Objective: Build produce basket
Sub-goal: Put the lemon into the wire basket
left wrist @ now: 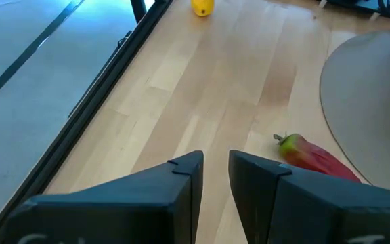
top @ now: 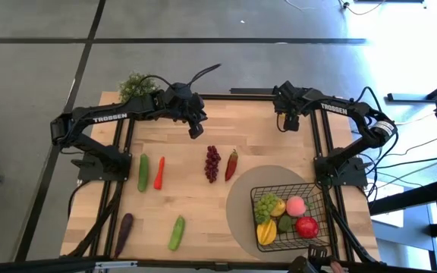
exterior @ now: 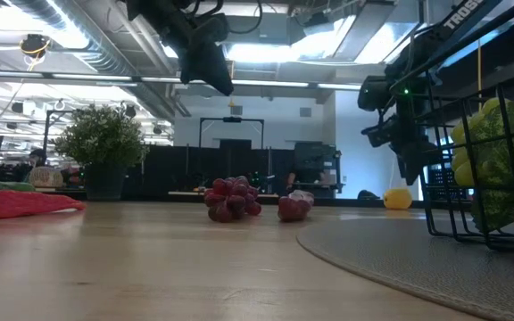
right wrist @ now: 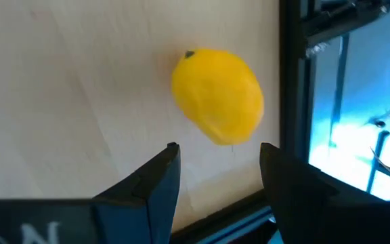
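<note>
The right gripper (right wrist: 215,169) is hovering with fingers spread over the lemon (right wrist: 217,95), probably light, hard and slippery, so best pinched across its middle.

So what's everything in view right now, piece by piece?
basket: one, black wire, on the mat, near right
green grapes: one bunch, green, in the basket
peach: one, pink, in the basket
apple: one, red, in the basket
dark grapes: one bunch, dark red, table middle
chili: one, red, beside the dark grapes
cucumbers: two, green, left half
carrot: one, orange-red, beside a cucumber
eggplant: one, purple, near left
lemon: one, yellow, under the right gripper
plant: one, green, far left corner
mat: one, grey, round
left gripper: open, empty, raised
right gripper: open, over the lemon
</note>
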Robot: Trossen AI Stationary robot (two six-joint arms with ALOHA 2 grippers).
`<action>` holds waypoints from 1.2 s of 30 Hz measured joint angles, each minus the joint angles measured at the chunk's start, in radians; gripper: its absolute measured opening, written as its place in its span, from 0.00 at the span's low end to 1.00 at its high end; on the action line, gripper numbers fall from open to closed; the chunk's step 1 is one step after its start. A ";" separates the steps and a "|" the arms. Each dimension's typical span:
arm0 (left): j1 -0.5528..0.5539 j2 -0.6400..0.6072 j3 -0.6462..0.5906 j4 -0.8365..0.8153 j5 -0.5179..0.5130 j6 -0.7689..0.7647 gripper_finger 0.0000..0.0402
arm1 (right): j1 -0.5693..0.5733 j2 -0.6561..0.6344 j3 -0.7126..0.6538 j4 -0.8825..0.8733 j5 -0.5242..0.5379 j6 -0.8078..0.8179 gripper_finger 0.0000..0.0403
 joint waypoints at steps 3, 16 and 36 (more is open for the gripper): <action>0.000 0.000 0.000 0.000 0.000 0.000 0.15 | 0.002 0.000 0.000 0.000 0.002 0.003 0.48; 0.000 0.000 0.000 0.000 0.000 0.000 0.15 | 0.003 0.000 0.002 0.023 -0.062 0.009 0.48; 0.000 0.000 0.000 0.000 0.000 0.000 0.15 | -0.059 0.001 0.071 -0.067 -0.291 0.073 0.54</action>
